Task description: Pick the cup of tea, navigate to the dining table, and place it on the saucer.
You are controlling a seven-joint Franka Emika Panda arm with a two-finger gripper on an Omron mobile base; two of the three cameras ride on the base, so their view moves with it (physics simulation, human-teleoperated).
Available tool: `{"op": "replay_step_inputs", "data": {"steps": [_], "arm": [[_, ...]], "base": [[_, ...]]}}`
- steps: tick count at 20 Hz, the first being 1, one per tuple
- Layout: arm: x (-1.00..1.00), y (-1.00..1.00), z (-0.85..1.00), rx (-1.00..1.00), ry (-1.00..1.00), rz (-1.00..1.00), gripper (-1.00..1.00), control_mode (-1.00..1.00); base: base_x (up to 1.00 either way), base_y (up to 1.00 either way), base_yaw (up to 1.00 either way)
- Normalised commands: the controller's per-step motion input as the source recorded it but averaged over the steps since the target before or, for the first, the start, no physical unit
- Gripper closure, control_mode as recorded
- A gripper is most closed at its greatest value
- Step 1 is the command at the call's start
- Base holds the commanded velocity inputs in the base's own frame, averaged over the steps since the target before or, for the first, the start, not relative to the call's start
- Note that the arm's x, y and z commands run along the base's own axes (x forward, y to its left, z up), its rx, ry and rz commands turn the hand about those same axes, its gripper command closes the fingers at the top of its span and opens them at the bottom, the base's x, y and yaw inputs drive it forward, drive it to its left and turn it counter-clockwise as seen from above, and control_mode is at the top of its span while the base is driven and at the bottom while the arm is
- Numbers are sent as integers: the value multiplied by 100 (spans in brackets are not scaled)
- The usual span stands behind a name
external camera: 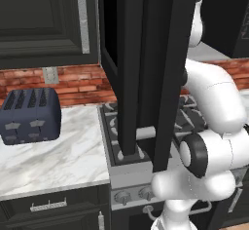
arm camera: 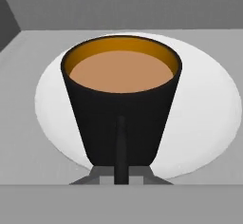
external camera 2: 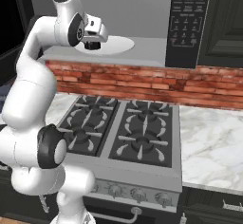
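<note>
While my pincer (external camera 2: 93, 44) pinches the handle of the cup of tea (arm camera: 121, 99) inside the microwave (external camera 2: 142, 23), driving to the dining table and saucer placement remain.

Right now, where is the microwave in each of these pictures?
Left base view: the microwave is at centre, its dark door swung open above the stove.
Right base view: the microwave is along the top, grey cavity left of its control panel.
Hand view: its grey inside surrounds the cup of tea.
Shared landmark: the white turntable, and the stove below.
</note>
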Motion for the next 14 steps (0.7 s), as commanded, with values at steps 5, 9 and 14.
{"op": "replay_step_inputs", "data": {"steps": [5,9,14], "arm": [[-100,-6,13,10,0,0,100,-100],[-100,-1,43,2,0,13,100,-100],[-100,0,42,0,0,22,100,-100]], "base": [[0,0,0],[0,0,0],[0,0,0]]}}
